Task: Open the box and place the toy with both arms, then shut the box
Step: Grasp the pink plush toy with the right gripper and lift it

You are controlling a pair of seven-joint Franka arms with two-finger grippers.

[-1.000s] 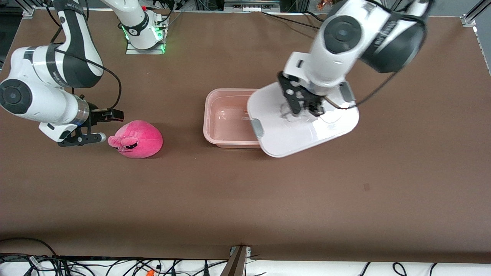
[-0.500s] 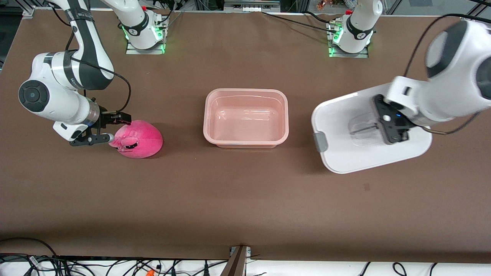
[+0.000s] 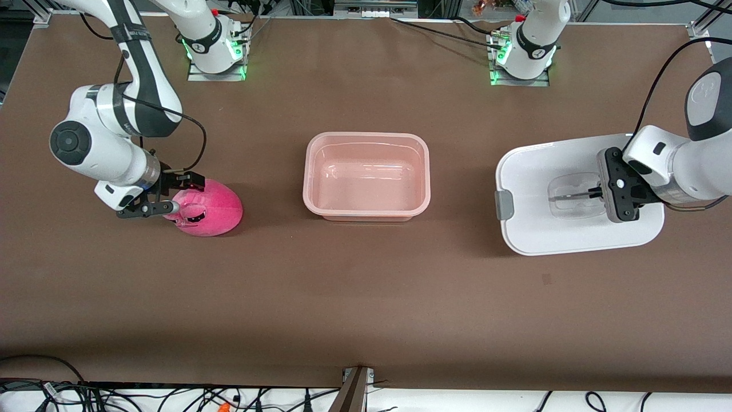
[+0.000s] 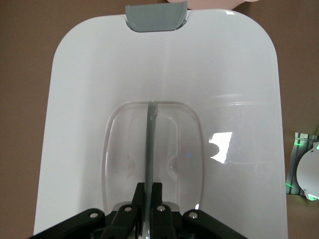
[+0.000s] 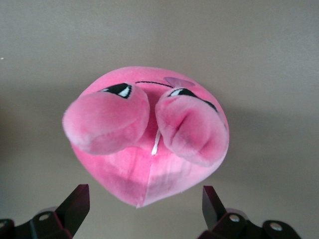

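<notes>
White arms (image 3: 108,143) raised — lid (image 3: 537,194), toy (image 3: 209,209).

A big flat brown table (image 3: 366,297) fills the view. Tangled black cables (image 3: 171,397) lie on a white floor along its near edge. Silver metal bars (image 3: 706,23) frame its corners.

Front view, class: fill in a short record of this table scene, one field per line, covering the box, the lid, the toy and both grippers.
box: open pink tub at mid-table, nothing inside
lid: white lid off the box, toward the left arm's end of the table
toy: pink plush toy on the table toward the right arm's end
left gripper: shut on the lid's clear handle
right gripper: open, fingers above the toy
step not yet done: toy into box
</notes>
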